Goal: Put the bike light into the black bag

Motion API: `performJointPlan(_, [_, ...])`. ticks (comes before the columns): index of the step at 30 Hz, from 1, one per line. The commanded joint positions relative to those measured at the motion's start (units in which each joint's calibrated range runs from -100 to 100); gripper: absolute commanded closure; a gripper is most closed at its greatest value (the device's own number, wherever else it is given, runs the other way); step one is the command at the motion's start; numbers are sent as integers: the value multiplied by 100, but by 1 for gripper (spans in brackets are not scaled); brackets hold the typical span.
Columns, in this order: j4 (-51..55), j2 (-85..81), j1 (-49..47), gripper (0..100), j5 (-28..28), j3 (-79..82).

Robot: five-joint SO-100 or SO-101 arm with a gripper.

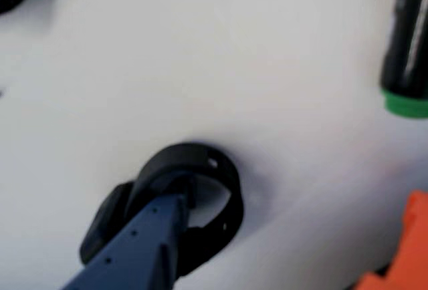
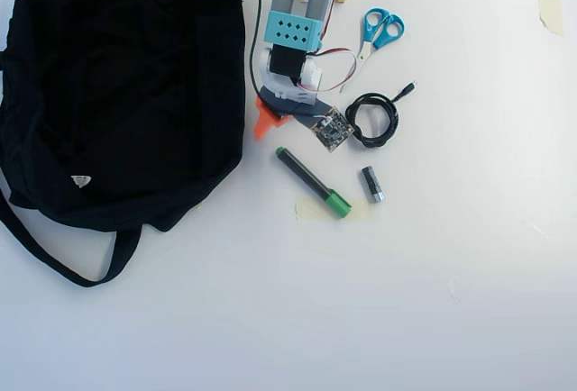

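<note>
Bike light (image 1: 194, 190) under blue pincer (image 1: 170, 216) finger — grip unclear; marker (image 2: 312, 181), cable (image 2: 372, 119) near

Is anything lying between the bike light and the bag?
Nothing visible. The gripper is at the bike light, and in the overhead view only bare table separates it from the black bag on its left. The green-capped marker lies below the gripper in that view.
</note>
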Motion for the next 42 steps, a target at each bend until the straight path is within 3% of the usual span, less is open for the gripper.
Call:
performJointPlan(1, [-45, -13, 17, 61, 25, -188])
performJointPlan(19, [-45, 236, 10, 61, 93, -250])
performJointPlan(29, [-45, 228, 17, 86, 93, -250])
performJointPlan(42, [-45, 195, 17, 97, 93, -250])
